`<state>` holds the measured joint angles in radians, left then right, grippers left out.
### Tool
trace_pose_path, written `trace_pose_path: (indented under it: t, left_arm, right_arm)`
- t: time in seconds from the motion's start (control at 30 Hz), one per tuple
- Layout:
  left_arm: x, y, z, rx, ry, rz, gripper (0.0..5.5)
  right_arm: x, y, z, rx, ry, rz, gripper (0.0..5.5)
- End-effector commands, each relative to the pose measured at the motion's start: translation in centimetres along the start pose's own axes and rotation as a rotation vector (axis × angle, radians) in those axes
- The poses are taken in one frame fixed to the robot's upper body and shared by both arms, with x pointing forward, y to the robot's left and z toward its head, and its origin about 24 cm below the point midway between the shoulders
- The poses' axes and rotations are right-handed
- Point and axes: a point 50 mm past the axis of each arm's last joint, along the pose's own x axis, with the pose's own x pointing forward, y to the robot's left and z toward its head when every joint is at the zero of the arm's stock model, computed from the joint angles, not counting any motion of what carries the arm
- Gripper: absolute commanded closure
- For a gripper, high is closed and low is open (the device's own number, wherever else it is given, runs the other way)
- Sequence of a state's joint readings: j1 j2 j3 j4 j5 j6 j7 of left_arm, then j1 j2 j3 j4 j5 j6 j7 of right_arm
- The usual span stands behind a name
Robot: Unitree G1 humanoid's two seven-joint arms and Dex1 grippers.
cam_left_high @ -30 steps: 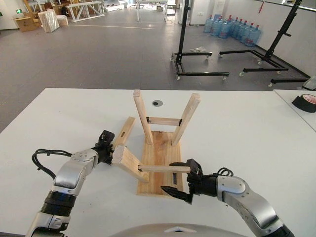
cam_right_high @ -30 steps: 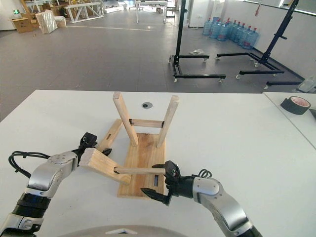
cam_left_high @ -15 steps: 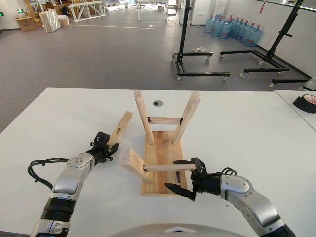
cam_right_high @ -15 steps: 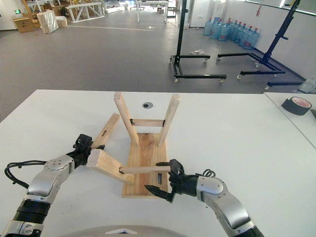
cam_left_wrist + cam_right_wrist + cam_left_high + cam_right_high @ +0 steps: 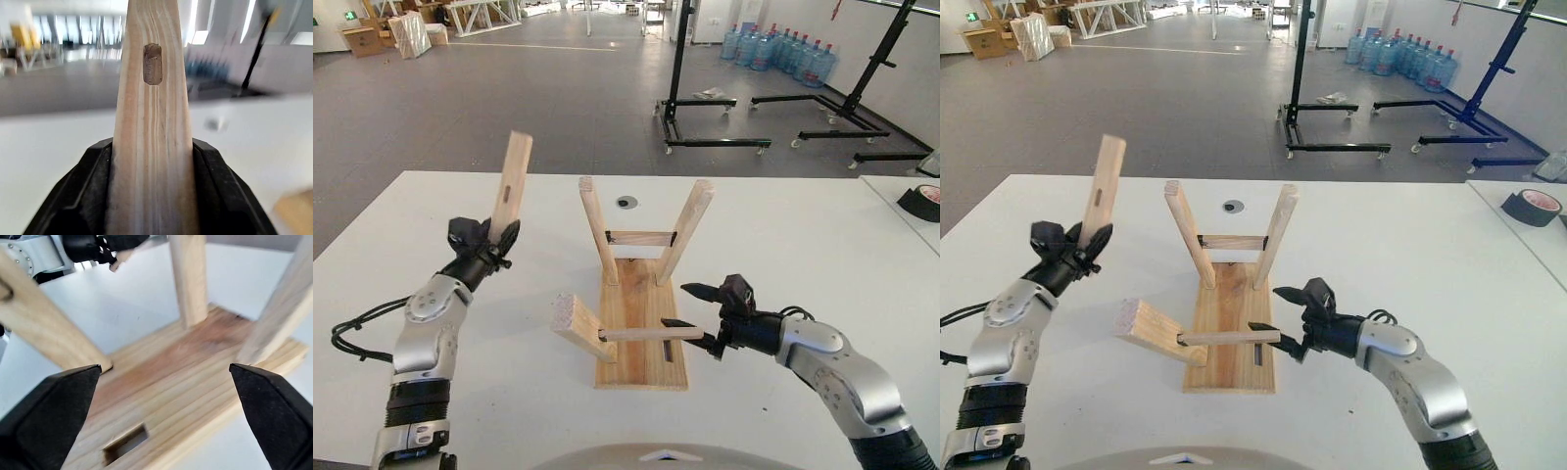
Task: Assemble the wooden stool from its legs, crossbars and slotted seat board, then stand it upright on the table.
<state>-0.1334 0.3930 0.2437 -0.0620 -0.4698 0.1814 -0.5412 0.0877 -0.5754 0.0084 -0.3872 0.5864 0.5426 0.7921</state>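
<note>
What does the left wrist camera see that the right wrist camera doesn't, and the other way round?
Left wrist view: the mortise hole in the loose leg it clamps. Right wrist view: the seat board with an empty slot, two legs standing on it, a tilted third leg, the open right gripper. Both: the white table and the left gripper.

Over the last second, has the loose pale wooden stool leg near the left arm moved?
Yes. The left fingers have lifted the loose pale wooden leg off the white table; it now stands nearly upright, left of the slotted seat board.
</note>
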Motion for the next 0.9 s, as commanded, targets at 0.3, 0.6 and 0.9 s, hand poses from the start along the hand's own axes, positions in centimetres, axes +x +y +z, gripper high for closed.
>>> trace_pose_path:
  t: [0.3,0.6,0.9]
  left_arm:
    - [0.9,-5.4,3.1,-0.160,0.059,-0.897,3.48]
    - [0.9,-6.5,2.4,-0.340,0.179,-1.151,3.48]
    - [0.2,-7.2,1.7,-0.370,0.237,-1.171,3.48]
  right_arm:
    - [1.0,0.4,6.7,0.206,-0.402,0.288,0.68]
    - [3.5,1.5,8.3,0.218,-0.460,0.421,0.68]
    - [5.8,3.2,8.0,0.233,-0.425,0.520,1.18]
